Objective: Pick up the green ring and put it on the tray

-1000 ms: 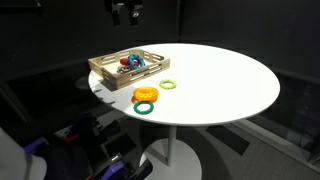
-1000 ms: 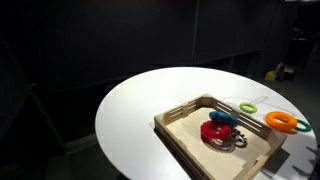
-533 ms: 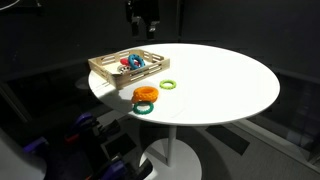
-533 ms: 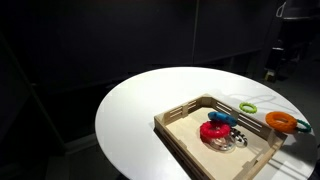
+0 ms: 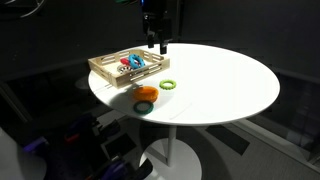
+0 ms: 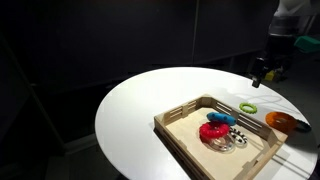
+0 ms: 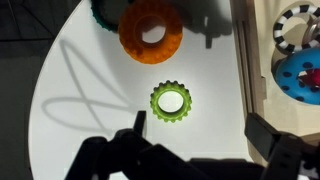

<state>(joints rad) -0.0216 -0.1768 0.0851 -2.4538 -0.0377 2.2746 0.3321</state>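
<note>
The green ring (image 7: 171,101) is small, pale and toothed, and lies flat on the white table beside the tray (image 7: 247,60). It shows in both exterior views (image 5: 167,85) (image 6: 247,106). The light-wood tray (image 5: 103,68) (image 6: 180,128) holds red, blue and black-and-white rings. My gripper (image 7: 200,138) is open and empty. It hangs above the table, apart from the ring, with the ring ahead of its two fingers. In the exterior views the gripper (image 5: 157,42) (image 6: 260,75) is above the table near the tray's end.
A thick orange ring (image 7: 151,30) (image 5: 146,94) (image 6: 282,121) lies next to the green ring, with a dark green ring (image 7: 100,10) (image 5: 143,107) beyond it near the table edge. The round white table (image 5: 230,80) drops off close to them.
The arm has come down from the top of the picture and moved across toward the tray's end and the green ring. The rings and tray have not moved.
</note>
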